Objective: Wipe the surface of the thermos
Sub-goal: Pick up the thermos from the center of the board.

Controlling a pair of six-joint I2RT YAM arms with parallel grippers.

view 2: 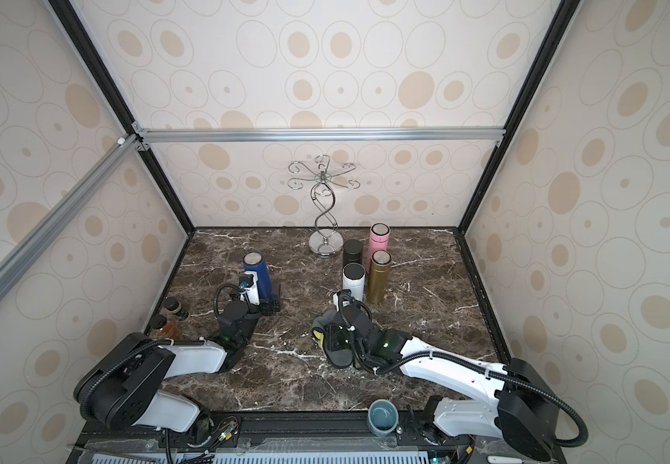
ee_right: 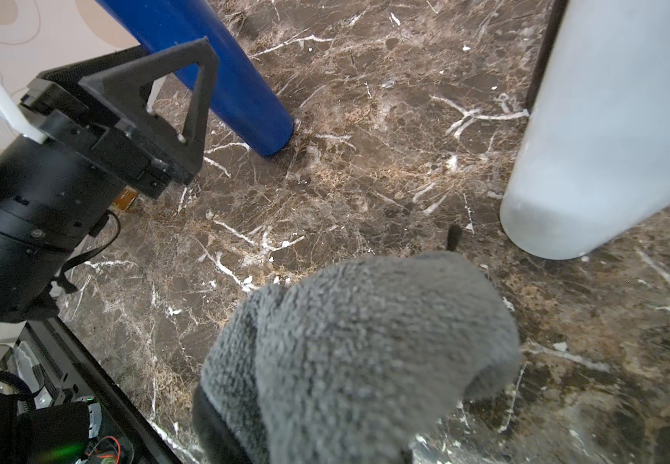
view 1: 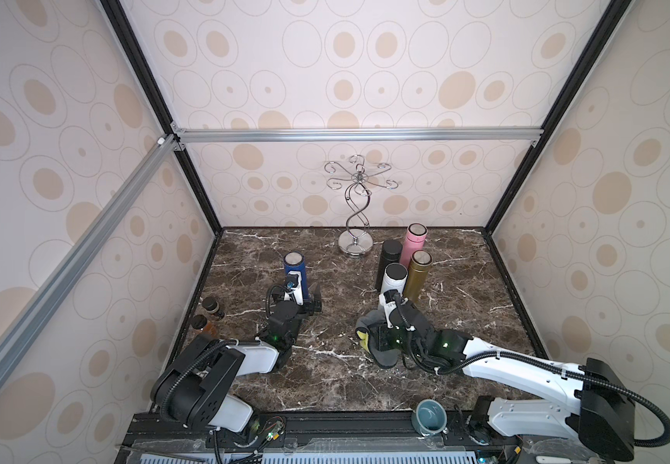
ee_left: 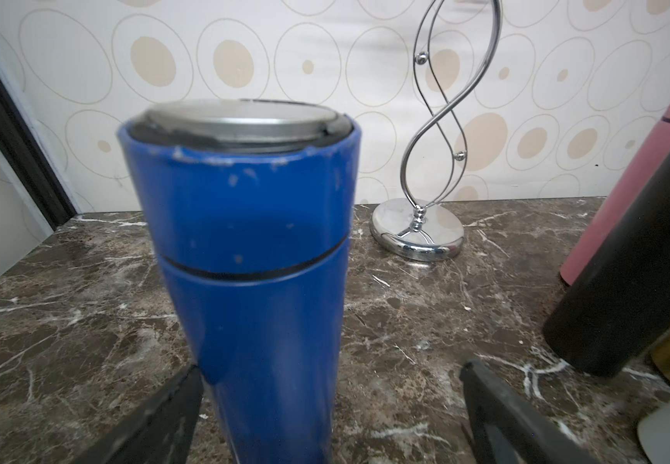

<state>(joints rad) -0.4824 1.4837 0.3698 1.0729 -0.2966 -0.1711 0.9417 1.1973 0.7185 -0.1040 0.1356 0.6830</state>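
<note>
**Blue thermos, position against jaws**

Tall blue steel-lidded thermos (ee_left: 245, 261) stood upright on brown marble tabletop (ee_left: 425, 321), between the widely spread jaws of the left gripper (ee_left: 329, 377); contact unclear. Right gripper (view 1: 367, 335), well apart, was pressed together, apparently pinching grey terry cloth (ee_right: 365, 353).

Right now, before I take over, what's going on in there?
The left gripper is open, with its jaws on either side of the lower part of the blue thermos. The thermos stands on the marble table and is not clamped. The right gripper is shut on a grey cloth, which is clear of the thermos. The cloth has not yet touched the thermos.
</note>
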